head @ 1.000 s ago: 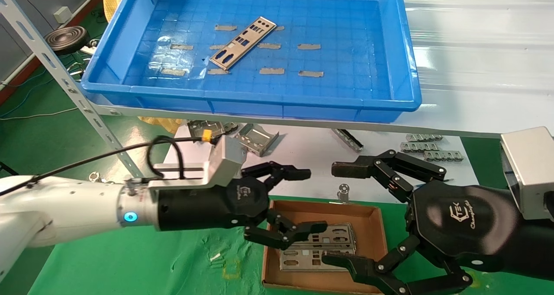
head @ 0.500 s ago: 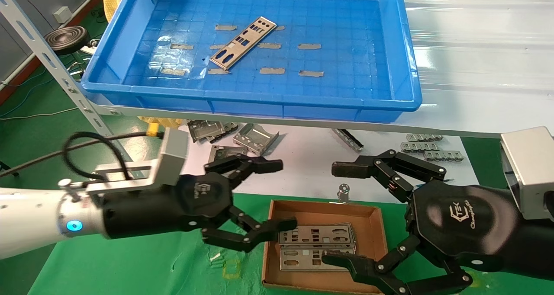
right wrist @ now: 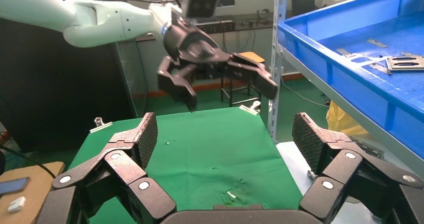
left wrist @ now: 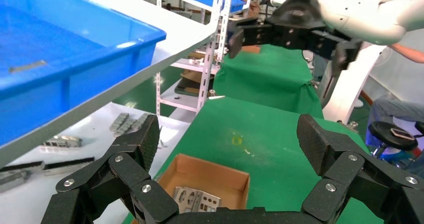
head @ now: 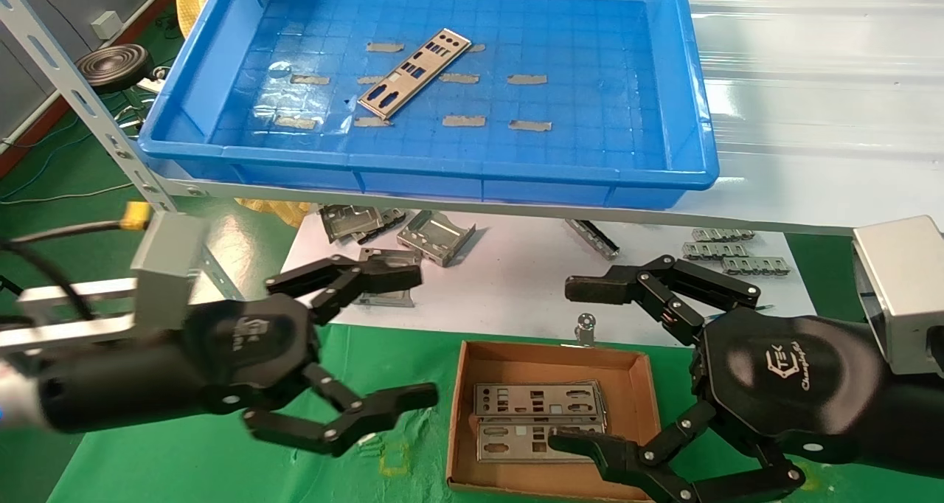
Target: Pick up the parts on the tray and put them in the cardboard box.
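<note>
At lower left of the head view, the left gripper hung wide open and empty beside the cardboard box, likely free to fetch the last plate from the blue tray, while the right gripper waited open and empty too.

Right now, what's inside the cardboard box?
The cardboard box holds flat metal plates, stacked and overlapping; at least two show. The right gripper hangs over the box's near right corner, jaws open, hiding that part. How many plates lie underneath can't be seen.

Black screw-studded tools, white arms
</note>
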`<act>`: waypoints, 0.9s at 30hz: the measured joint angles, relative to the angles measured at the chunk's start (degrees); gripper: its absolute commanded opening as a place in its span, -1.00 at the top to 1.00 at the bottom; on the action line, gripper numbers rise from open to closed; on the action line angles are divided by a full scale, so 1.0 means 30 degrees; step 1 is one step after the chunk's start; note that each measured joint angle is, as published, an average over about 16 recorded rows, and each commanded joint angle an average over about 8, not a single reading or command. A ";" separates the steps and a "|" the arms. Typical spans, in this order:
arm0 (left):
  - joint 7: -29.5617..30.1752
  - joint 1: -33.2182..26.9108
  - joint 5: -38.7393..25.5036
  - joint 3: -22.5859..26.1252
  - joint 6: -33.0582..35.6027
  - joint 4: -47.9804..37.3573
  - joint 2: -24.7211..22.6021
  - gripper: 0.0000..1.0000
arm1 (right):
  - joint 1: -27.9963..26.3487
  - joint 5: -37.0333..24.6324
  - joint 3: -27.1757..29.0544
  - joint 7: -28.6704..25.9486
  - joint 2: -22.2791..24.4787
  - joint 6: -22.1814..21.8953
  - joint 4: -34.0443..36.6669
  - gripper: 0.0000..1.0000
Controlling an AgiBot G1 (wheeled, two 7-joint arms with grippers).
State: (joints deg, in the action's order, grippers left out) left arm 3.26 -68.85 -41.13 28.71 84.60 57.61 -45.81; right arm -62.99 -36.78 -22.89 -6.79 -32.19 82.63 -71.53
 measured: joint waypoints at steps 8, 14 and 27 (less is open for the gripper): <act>0.1215 0.1181 -0.0118 -0.2058 0.0178 0.2589 0.1750 -1.00 | 0.0000 0.0000 0.0000 0.0000 0.0000 0.0000 0.0000 -1.00; 0.2009 0.1967 -0.0191 -0.3437 0.0301 0.4320 0.2918 -1.00 | 0.0001 0.0001 0.0000 0.0000 0.0001 -0.0001 0.0001 -1.00; 0.2632 0.2652 -0.0256 -0.4622 0.0419 0.5797 0.3918 -1.00 | 0.0005 0.0006 0.0002 0.0001 0.0002 -0.0005 0.0005 -1.00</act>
State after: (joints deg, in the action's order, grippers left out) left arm 11.15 -60.89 -41.90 14.85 85.85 75.00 -34.06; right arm -62.98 -36.76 -22.89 -6.79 -32.18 82.62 -71.51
